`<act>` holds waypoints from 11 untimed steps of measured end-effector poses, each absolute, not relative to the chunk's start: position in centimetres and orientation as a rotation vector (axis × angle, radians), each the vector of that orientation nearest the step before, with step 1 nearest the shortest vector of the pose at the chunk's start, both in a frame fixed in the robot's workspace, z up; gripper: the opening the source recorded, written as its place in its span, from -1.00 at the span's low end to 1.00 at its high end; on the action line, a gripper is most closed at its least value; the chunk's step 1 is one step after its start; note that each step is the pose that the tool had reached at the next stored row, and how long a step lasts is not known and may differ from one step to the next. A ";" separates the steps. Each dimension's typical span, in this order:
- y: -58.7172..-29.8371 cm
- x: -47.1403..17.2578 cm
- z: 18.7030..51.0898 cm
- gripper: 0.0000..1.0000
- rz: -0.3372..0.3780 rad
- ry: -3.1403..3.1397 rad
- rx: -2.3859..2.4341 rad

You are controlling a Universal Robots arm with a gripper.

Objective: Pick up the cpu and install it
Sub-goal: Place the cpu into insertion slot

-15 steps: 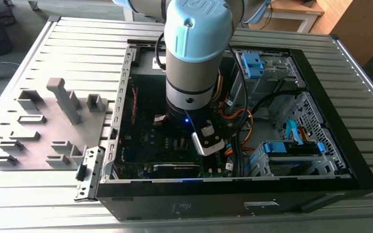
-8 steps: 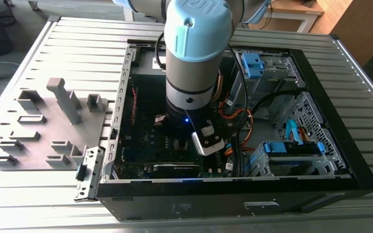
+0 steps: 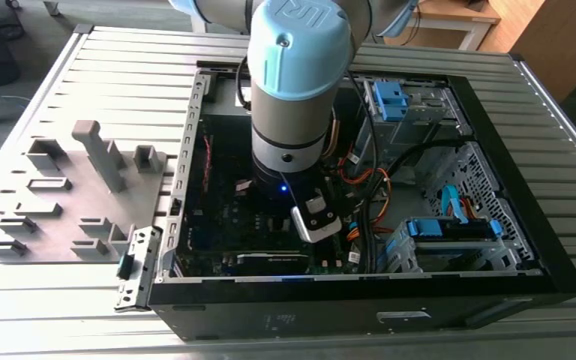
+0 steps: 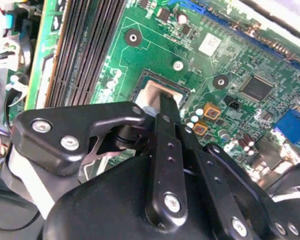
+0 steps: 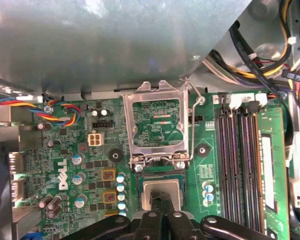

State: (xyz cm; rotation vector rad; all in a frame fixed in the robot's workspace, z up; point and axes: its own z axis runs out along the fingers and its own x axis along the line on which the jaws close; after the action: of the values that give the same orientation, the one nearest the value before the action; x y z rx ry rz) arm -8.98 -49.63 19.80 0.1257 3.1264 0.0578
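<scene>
On the slatted table (image 3: 118, 60), one open computer case (image 3: 318, 307) holds the arm (image 3: 298, 90) reaching in, two blue-fronted drive bays (image 3: 388, 101) and one green motherboard (image 5: 65, 170). Beside the case lies one grey tray (image 3: 68, 232) of raised blocks. The board carries four memory slots (image 5: 237, 160) and one socket (image 5: 162, 176), its metal frame (image 5: 157, 159) swung open. The cpu (image 5: 162, 189) lies in the socket. The gripper (image 5: 162, 201) has its fingers drawn together, gripping nothing, tips at the cpu's face.

Exterior view high, down onto PC case (image 3: 368, 300), both wrist views close on mobo (image 4: 230, 65) (image 5: 65, 150)
</scene>
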 end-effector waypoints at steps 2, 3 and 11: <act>-49.6 -9.0 19.7 -0.79 0.056 3.127 0.126; -49.6 -9.0 19.7 -0.79 0.056 3.126 0.126; -49.6 -9.0 19.5 -0.79 0.056 3.126 0.126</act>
State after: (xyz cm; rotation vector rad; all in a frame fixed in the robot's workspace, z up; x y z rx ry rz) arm -8.99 -49.63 19.52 0.1259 3.1264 0.0565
